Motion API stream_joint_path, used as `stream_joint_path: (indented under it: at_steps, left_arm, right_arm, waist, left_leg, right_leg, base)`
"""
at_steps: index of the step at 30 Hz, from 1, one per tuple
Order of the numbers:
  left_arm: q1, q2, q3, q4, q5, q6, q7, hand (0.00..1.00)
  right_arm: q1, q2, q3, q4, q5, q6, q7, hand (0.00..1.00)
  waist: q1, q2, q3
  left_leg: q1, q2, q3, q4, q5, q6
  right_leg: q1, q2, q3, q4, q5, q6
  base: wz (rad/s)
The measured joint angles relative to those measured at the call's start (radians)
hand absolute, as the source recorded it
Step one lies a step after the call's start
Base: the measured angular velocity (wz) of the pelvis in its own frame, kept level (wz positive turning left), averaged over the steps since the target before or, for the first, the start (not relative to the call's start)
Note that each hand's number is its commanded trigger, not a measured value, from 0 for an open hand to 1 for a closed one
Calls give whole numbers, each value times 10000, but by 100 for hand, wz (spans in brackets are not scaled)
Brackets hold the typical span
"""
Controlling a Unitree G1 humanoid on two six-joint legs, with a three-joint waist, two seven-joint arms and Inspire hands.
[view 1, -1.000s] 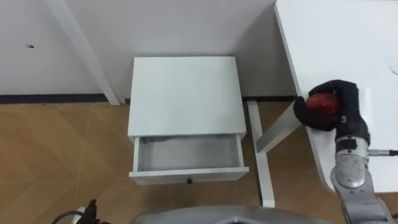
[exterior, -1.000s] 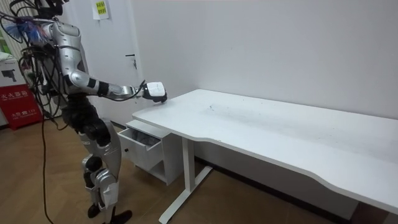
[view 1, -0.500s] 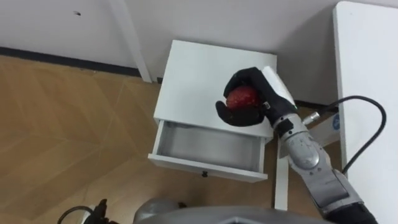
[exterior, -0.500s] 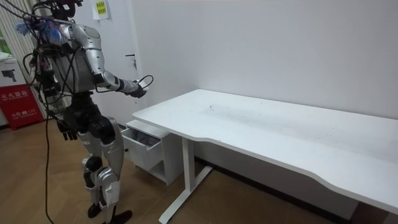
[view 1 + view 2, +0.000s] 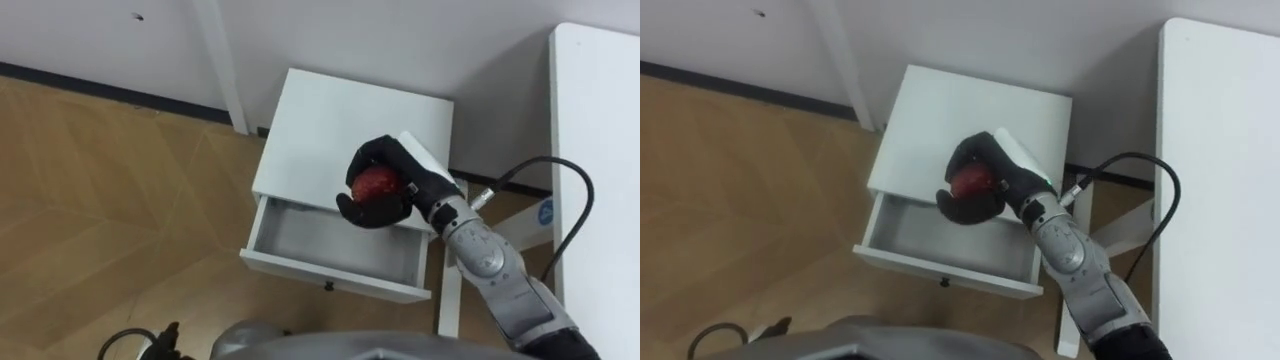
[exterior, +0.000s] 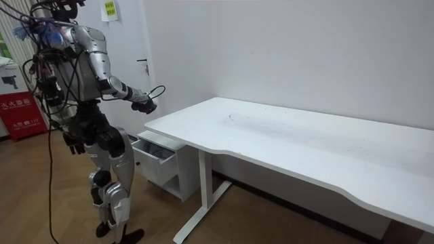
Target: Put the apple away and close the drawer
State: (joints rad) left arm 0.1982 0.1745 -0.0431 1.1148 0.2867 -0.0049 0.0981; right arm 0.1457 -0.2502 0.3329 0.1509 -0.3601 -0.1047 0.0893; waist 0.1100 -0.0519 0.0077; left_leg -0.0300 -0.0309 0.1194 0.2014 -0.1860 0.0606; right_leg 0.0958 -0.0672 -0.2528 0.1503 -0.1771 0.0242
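That apple (image 5: 376, 186) is deep red, and the skin looks smooth with a slight shine. The right hand (image 5: 382, 152) curled round it is matt black. It could be plastic or a rubbery cover, you can't really tell from here. The bedside cabinet (image 5: 340, 120) is smooth matt white board, painted or laminate, with no grain showing. Its drawer (image 5: 300, 270) is the same stuff, but the inside is a duller grey-white. The floor (image 5: 90, 200) is herringbone wood parquet in a warm tone with a low satin sheen. Your desk (image 5: 600, 150) has a smooth white laminate-looking top. In the room view its leg (image 6: 201, 196) looks like white painted metal.
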Motion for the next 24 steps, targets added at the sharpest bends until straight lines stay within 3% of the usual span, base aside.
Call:
stream_joint_path:
  at_steps: [1, 24]
  left_arm:
    - [-26, 0, 3, 2, 0, 0, 1, 0]
    - [-208, 13, 2, -8, -3, -118, 249, 0]
  right_arm:
    - [0, -11, 0, 0, 22, 0, 1, 0]
    - [126, -92, -38, 151, 36, -12, -2, 0]
  waist:
    - [-5, 4, 3]
    - [-228, -25, -23]
  left_leg:
    - [-6, 1, 0, 10, 0, 1]
    - [-105, -2, 1, 26, 27, 19]
  right_leg:
    - [-1, 0, -4, 0, -4, 6]
    - [-102, -21, -224, 1, -11, 19]
  base:
    - [0]
    - [0]
